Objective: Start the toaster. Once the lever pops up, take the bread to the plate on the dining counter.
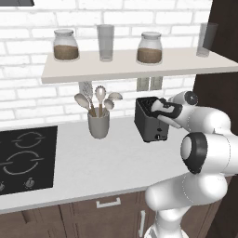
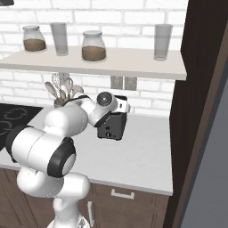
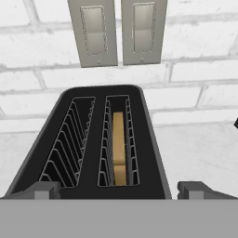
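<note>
Utensil cup beside black cooktop; jars and glasses on shelf

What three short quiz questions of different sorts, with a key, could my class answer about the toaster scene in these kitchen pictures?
1. True or false: the bread sits in the right-hand slot of the toaster as the hand view shows it.
2. Multiple choice: what stands left of the toaster on the grey counter in the left base view? A) a kettle B) a utensil cup C) a bowl
3. Fill in: the gripper hovers over the toaster with its jaws ____.

Key: 1 true; 2 B; 3 open
</note>
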Controlling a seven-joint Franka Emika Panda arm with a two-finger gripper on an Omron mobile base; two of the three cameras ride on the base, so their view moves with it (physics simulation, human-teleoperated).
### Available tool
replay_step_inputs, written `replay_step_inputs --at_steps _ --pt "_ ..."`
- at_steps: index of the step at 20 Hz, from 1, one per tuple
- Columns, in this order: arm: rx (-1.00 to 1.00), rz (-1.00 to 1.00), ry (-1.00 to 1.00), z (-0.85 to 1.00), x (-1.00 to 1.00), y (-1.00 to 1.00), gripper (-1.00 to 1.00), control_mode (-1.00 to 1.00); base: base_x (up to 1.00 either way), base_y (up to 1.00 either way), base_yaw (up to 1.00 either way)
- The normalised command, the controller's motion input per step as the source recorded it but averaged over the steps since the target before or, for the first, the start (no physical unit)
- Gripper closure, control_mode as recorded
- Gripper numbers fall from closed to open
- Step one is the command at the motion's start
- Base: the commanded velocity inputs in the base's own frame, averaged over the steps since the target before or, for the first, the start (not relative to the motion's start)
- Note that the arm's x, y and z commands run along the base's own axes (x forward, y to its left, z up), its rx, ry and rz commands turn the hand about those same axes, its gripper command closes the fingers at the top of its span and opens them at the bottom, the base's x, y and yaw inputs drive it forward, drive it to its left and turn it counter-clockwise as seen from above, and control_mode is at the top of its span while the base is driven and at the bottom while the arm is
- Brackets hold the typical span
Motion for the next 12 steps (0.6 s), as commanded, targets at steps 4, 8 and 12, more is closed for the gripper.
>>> replay_step_inputs --at_steps 4,8,12 --pt "0.00 0.00 0.00 0.00 0.00 0.00 -1.00 -1.00 0.00 0.00 0.00" --pt "0.00 0.00 0.00 0.00 0.00 0.00 -1.00 -1.00 0.00 0.00 0.00" --pt "0.00 0.00 0.00 0.00 0.00 0.00 -1.00 -1.00 0.00 0.00 0.00"
